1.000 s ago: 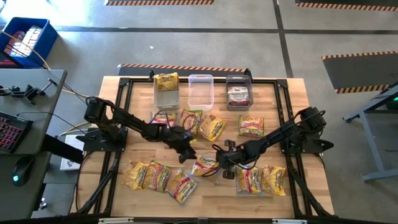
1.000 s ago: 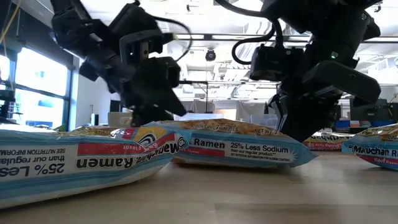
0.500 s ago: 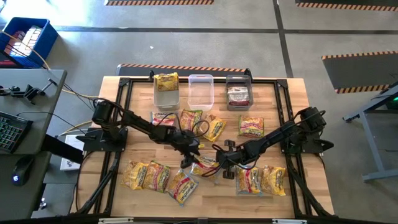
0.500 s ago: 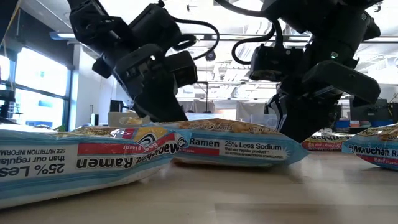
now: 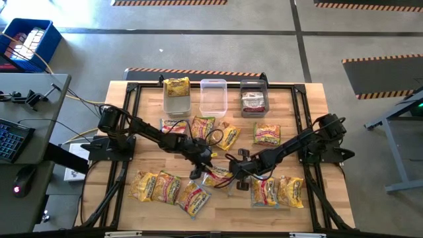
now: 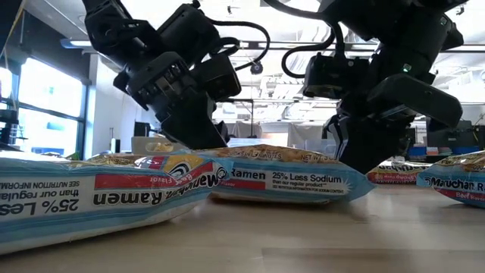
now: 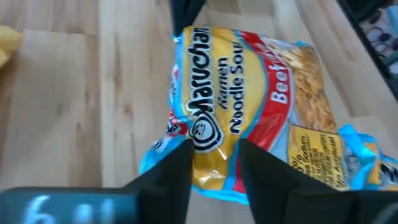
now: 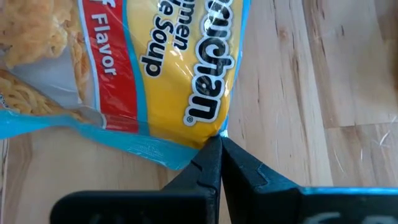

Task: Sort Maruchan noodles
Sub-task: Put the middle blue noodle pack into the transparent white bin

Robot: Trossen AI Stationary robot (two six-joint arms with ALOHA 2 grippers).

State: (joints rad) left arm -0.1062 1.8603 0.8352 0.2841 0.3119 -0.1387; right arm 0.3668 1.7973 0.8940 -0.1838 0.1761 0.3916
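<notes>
A yellow Maruchan packet with a red band and blue seams [image 5: 217, 176] lies flat on the table's near middle, between both grippers. My left gripper [image 5: 200, 170] stands at the packet's left end, open; in its wrist view, where the left gripper [image 7: 214, 146] looks along the fingers, they straddle that end of the packet [image 7: 249, 106]. My right gripper [image 5: 232, 173] is shut on the packet's right end. The low view shows both grippers down on the packet [image 6: 288, 178]. My left gripper has its two open fingers [image 7: 180, 171] on either side of the packet's end, slanting down from the table's left; whether they touch it I cannot tell. My right gripper pinches the blue seam edge [image 8: 211, 132] at the packet's right end between its shut fingertips, coming steeply down from the table's right. The packet lies flat on the table.
Three bins stand at the far edge: a clear one with a yellow packet [image 5: 177, 96], a clear one [image 5: 213, 98], a dark one with a red packet [image 5: 254, 99]. Other packets lie mid-table [image 5: 267, 134] [image 5: 203, 127] and near the near edge [image 5: 166, 187] [image 5: 277, 192].
My left arm has swung toward the table's right and near edge and come down at the packet's left end, where it has moved only slightly in the last half second. The packet has not moved.
</notes>
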